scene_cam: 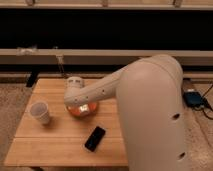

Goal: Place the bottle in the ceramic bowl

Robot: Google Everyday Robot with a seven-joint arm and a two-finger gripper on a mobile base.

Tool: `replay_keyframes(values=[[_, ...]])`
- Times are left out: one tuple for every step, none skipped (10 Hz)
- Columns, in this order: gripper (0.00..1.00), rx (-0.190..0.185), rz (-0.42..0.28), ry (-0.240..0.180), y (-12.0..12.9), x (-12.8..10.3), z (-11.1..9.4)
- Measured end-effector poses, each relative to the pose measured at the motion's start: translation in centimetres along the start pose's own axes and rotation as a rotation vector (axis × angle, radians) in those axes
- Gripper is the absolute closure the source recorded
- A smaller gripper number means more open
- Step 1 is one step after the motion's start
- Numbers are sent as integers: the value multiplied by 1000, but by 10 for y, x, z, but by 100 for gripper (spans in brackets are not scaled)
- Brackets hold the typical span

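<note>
While the arm is covering the ceramic bowl [82, 109], the gripper [79, 102] is hanging hidden over it; bottle and grip cannot be told.

The arm [145, 100] reaches left, its gripper [82, 106] hidden beneath the wrist.

Gripper [80, 106] down over the ceramic bowl [93, 108] near the table's [60, 150] middle, hidden under the wrist. White cup [40, 112] upright toward the left edge. Black phone [95, 138] flat nearer the front edge, apart from the bowl. No bottle visible.
</note>
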Motion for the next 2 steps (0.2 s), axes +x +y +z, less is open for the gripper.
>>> replay_keyframes(values=[[20, 0, -2, 0, 1, 0, 0], [20, 0, -1, 0, 0, 0, 0]])
